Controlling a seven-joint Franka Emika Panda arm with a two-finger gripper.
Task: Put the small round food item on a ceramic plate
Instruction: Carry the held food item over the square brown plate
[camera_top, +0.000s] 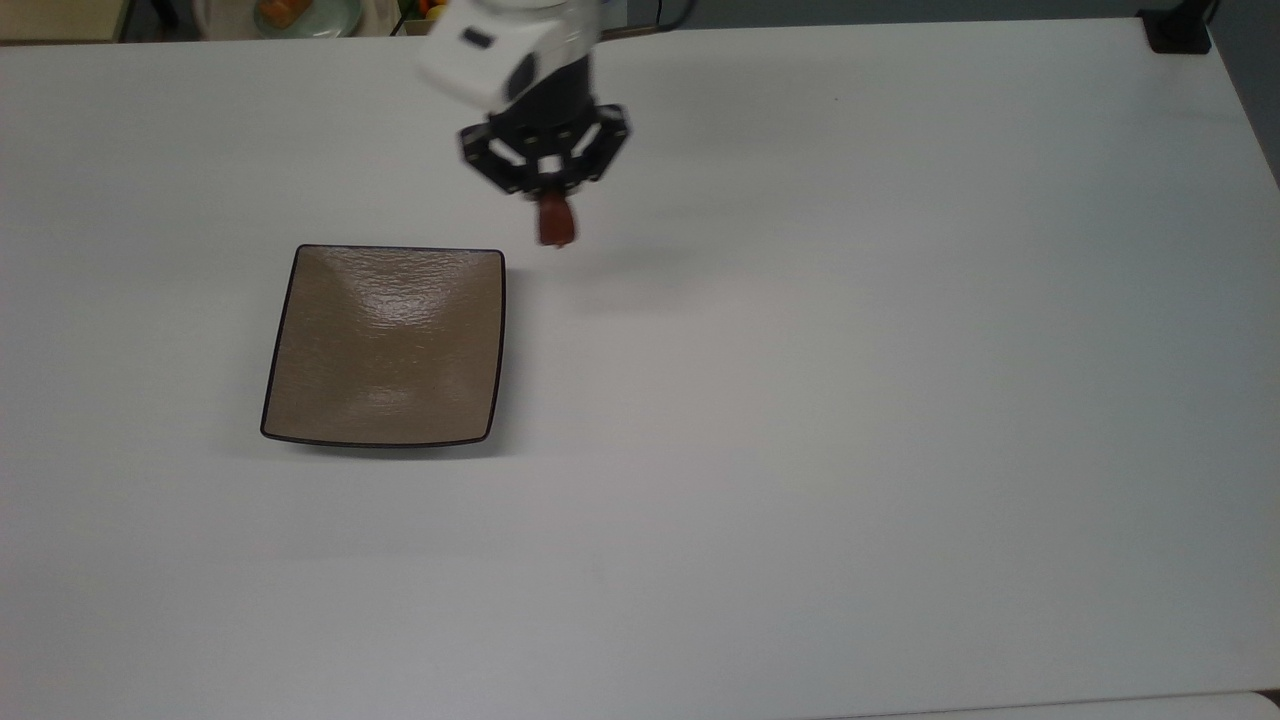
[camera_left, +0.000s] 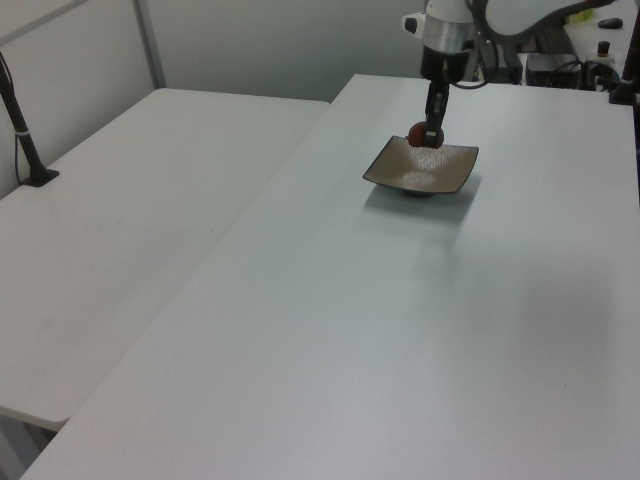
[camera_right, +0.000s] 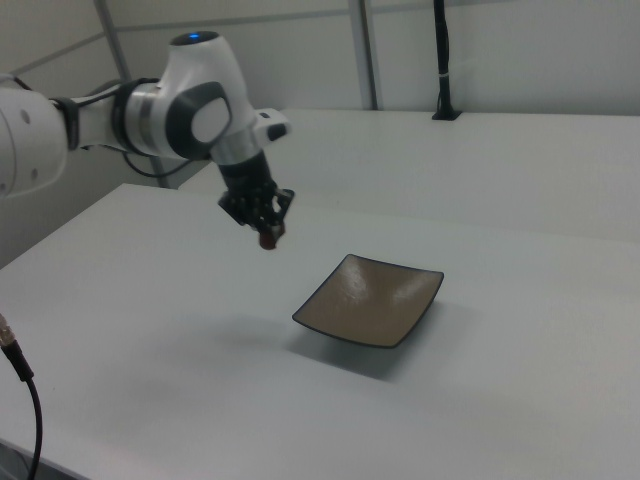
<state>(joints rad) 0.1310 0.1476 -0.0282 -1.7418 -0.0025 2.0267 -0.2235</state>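
Observation:
The small round food item (camera_top: 556, 224), a dark reddish-brown lump, hangs in the air with my gripper (camera_top: 553, 212) shut on it. In the top view it is just right of the upper right corner of the ceramic plate (camera_top: 385, 345), a square tan-brown plate lying flat on the white table. In the left view the food item (camera_left: 419, 134) hangs above the plate's (camera_left: 420, 168) far edge under the gripper (camera_left: 431, 130). In the right view the food item (camera_right: 269, 240) and gripper (camera_right: 264, 228) are well above the table, left of the plate (camera_right: 368, 300).
The white table (camera_top: 800, 400) is wide and bare around the plate. A pale round dish with orange food (camera_top: 290, 12) sits beyond the table's far edge at the top view's upper left. A black post base (camera_top: 1178, 30) stands at the far right corner.

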